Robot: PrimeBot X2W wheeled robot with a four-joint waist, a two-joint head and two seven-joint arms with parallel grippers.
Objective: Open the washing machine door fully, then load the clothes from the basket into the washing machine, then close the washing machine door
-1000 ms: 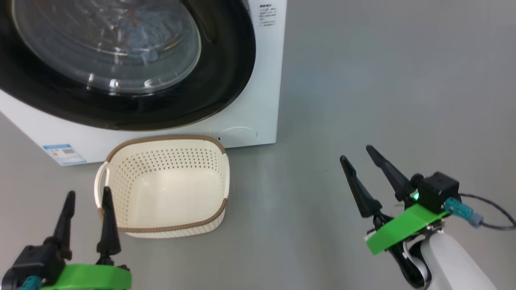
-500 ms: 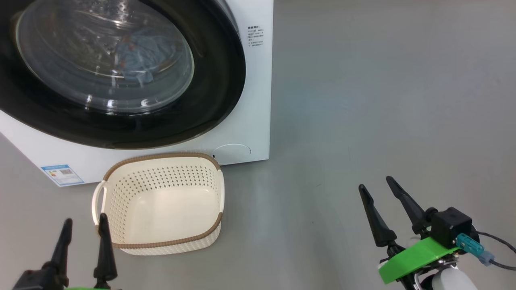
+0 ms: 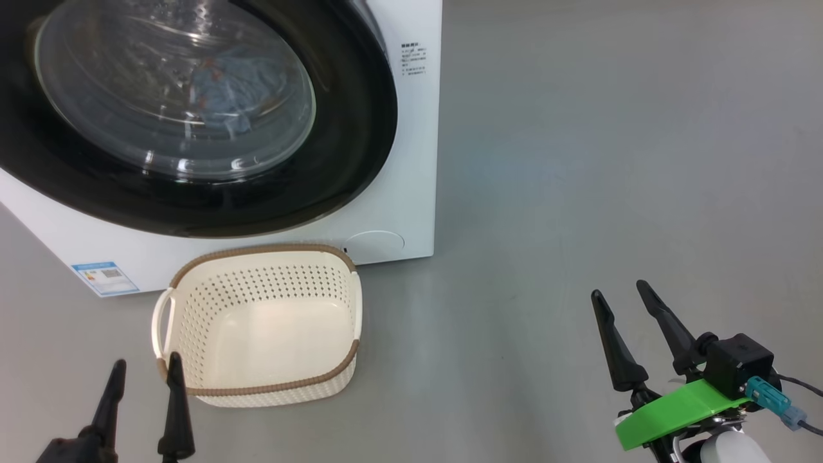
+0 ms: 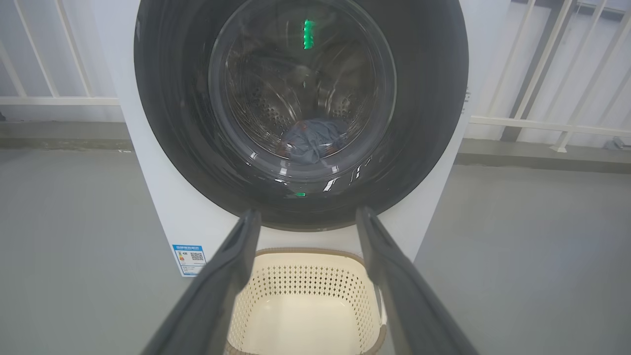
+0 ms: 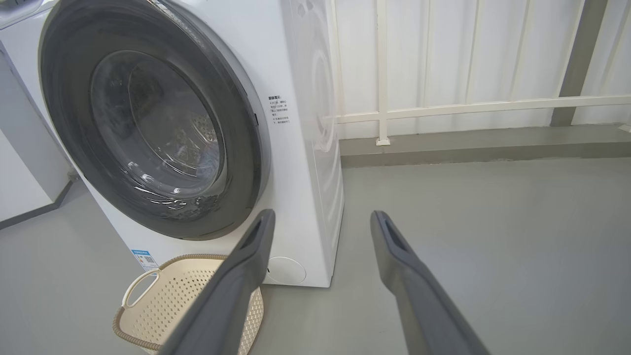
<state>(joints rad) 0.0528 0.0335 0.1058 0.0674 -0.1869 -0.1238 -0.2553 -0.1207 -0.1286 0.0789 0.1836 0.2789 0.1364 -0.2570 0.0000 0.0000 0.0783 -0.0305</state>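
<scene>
The white washing machine (image 3: pixel 411 161) stands with its black-rimmed washing machine door (image 3: pixel 347 128) lying flat against its front. Through the glass bowl I see bluish clothes (image 3: pixel 225 96) in the drum, and they show again as clothes (image 4: pixel 313 140) in the left wrist view. The cream basket (image 3: pixel 193 308) sits on the floor just before the machine, with nothing in it. My left gripper (image 3: pixel 146 373) is open near the basket's near left corner. My right gripper (image 3: pixel 620 292) is open over bare floor to the right. Both hold nothing.
Grey floor (image 3: pixel 578 161) stretches to the right of the machine. A blue label sticker (image 3: pixel 105 276) is low on the machine's front. A white railing (image 5: pixel 443 106) runs behind. Another white unit (image 5: pixel 19 162) stands at the machine's far side.
The whole head picture has shifted, so the camera moved: machine and basket sit lower in view. Both grippers show lower in the picture and stay open. Nothing was taken hold of.
</scene>
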